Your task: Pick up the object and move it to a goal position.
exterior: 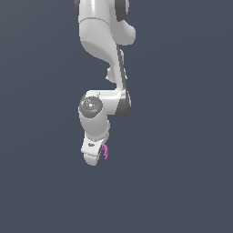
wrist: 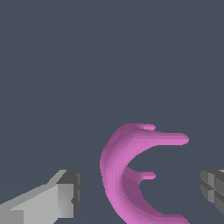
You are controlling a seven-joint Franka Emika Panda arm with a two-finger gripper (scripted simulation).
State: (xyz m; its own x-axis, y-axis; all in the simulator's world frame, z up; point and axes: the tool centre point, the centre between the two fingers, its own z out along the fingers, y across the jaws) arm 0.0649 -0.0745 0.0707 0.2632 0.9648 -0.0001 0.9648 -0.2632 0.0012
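The arm (exterior: 102, 41) is glossy white, built of rounded, bulbous links with dark grey seams at the joints. One joint ends in a round grey cap (exterior: 90, 105) (faintly speckled). The gripper (wrist: 140, 192) has blocky pale grey fingers (wrist: 48, 201) tipped with darker, ridged pads (wrist: 212, 183).

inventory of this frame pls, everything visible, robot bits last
curved arch piece: 1, magenta-pink, between the two fingers in the wrist view with gaps on both sides; in the exterior view only a sliver shows at the hand's side
background surface: 1, plain dark grey-blue, fills both views
arm: 1, white with dark joints, comes down from the exterior view's top
hand: 1, white body, grey fingers, open around the piece, not touching it
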